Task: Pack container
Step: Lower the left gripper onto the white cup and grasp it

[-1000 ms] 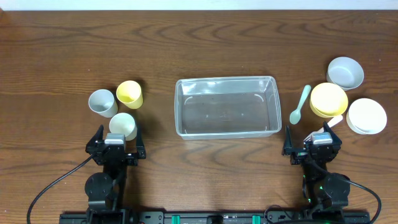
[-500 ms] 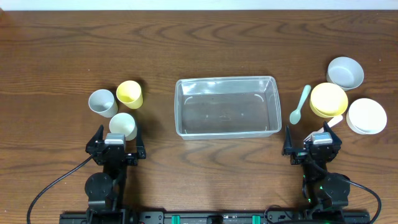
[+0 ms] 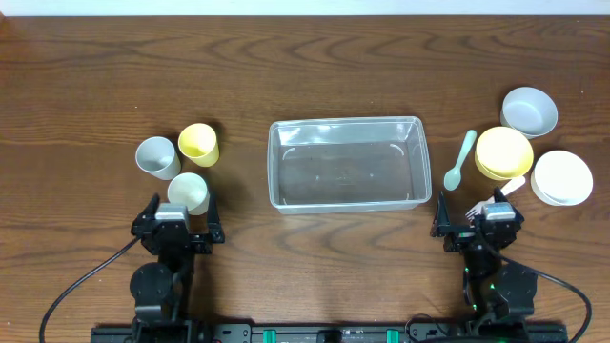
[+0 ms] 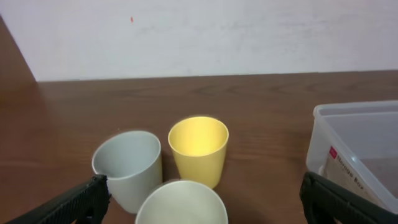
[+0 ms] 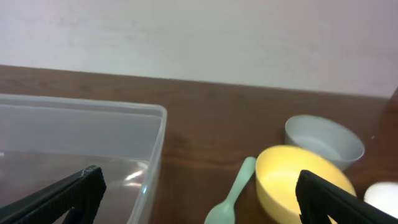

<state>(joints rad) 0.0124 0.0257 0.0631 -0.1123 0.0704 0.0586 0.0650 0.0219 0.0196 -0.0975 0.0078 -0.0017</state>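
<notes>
Dark brown wooden table (image 3: 305, 57), wavy grain across the top, soft even light with little glare. Just behind the table's far edge, plain off-white wall (image 4: 199, 31), matte. High on that wall above the table, tiny red speck (image 4: 131, 19).

Looked straight down on the whole table (image 3: 305, 57). Sat low and close at each wrist, faced the far wall (image 4: 205, 37); shared the container (image 3: 345, 163), from opposite ends.

Container (image 3: 345, 162) top open, reachable from above. Wide bare tabletop (image 3: 243, 176) lane left of it, then three cups (image 3: 198, 143). Right: spoon (image 3: 459, 160), yellow bowl (image 3: 503, 152) crowd the gap.
</notes>
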